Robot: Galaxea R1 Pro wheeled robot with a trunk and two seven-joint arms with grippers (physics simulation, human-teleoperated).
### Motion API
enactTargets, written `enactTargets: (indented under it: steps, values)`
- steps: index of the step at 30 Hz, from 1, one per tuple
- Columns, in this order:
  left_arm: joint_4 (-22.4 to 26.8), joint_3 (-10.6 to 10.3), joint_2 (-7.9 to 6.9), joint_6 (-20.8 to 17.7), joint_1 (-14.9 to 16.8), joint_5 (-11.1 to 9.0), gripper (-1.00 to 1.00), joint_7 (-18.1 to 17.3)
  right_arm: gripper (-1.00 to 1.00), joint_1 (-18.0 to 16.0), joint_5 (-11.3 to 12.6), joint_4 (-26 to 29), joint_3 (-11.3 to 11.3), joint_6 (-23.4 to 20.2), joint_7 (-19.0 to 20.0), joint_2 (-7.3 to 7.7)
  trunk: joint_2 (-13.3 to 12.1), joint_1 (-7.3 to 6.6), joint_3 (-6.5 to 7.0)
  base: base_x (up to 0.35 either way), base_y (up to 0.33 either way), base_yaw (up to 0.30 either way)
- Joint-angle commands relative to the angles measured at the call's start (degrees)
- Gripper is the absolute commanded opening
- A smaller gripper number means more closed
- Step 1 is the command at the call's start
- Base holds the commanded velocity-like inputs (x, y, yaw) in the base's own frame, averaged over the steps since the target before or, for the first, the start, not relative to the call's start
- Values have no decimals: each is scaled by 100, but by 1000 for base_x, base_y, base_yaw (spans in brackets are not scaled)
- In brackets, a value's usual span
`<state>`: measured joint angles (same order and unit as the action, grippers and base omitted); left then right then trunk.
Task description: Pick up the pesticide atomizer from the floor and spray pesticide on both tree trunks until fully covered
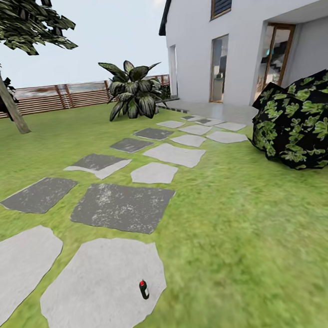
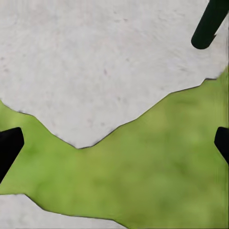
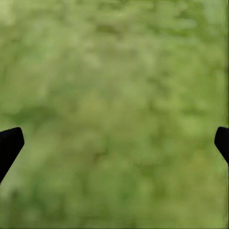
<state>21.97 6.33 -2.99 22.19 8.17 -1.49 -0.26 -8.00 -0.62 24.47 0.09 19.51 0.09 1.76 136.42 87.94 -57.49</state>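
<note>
Both arms point down at the ground. In the left wrist view the left gripper (image 2: pixel 114 143) has its two dark fingertips (image 2: pixel 9 145) at opposite edges of the frame, spread wide with nothing between them. It hangs over the edge of a pale paving stone (image 2: pixel 95 62) where it meets the lawn (image 2: pixel 157 162); a second pale slab corner (image 2: pixel 24 212) sits just across a strip of grass, and a dark rod-like shape (image 2: pixel 210 24) crosses one corner of the view, too partial to identify. In the right wrist view the right gripper (image 3: pixel 114 143) is spread just as wide and holds nothing, with blurred green grass (image 3: pixel 114 95) beneath it.

In the head view, one pesticide atomizer (image 1: pixel 144 289), a small dark bottle with a red top, stands upright on the nearest pale stone (image 1: pixel 96 296), close to that stone's right edge. How far it is from either gripper cannot be told.

Beyond it a path of about fifteen stones, some dark grey (image 1: pixel 122 207) and some pale, runs toward the white house (image 1: pixel 232 37). One round dark bush (image 1: pixel 300 121) with green leaves sits at the right on the grass. Farther off stand one broad-leaved plant (image 1: pixel 133 91) and, at the far left, one tree (image 1: pixel 15 23) with a leaning bare tree trunk (image 1: pixel 1 84). The slatted wooden fence (image 1: pixel 62 96) closes the garden (image 1: pixel 251 236) behind them.
</note>
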Motion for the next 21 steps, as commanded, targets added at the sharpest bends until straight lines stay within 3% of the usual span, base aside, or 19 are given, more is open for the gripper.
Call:
enactTargets:
  steps: [1,7,18,21]
  values:
    - [0,0,0,3,0,0,100,0,100,0,0,1,0,0,0,0,0,0,0,277,-49,0]
    - [0,0,0,9,0,0,100,0,100,0,-1,-4,0,0,0,4,0,0,0,242,-12,0]
    - [56,9,13,7,50,5,100,-4,100,0,-6,4,-3,0,-17,13,0,0,0,13,0,0]
    - [102,9,10,-20,295,5,100,-12,100,0,-5,0,-6,0,-17,10,0,0,0,0,0,0]
